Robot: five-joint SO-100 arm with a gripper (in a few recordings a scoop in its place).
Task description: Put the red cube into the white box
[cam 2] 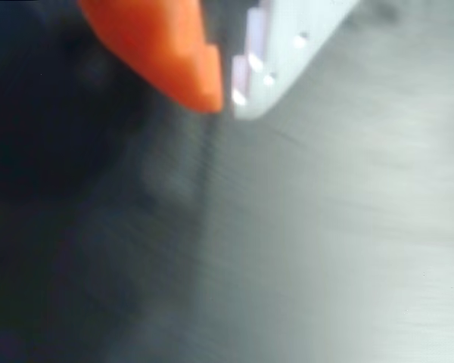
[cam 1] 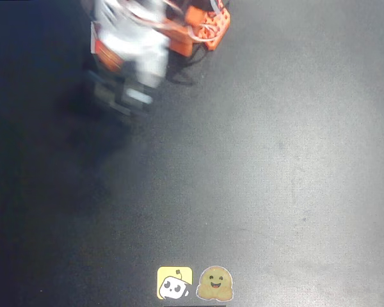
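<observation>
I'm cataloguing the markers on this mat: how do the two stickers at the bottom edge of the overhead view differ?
The left sticker has a yellow, rounded-square background bearing a white cartoon figure with dark eyes; the right sticker is tan-brown, cut to a rounded blob outline, and shows a smiling face. The left one has straight edges, the right one curved edges. Both lie flat on the dark table, side by side and similar in size.
</observation>
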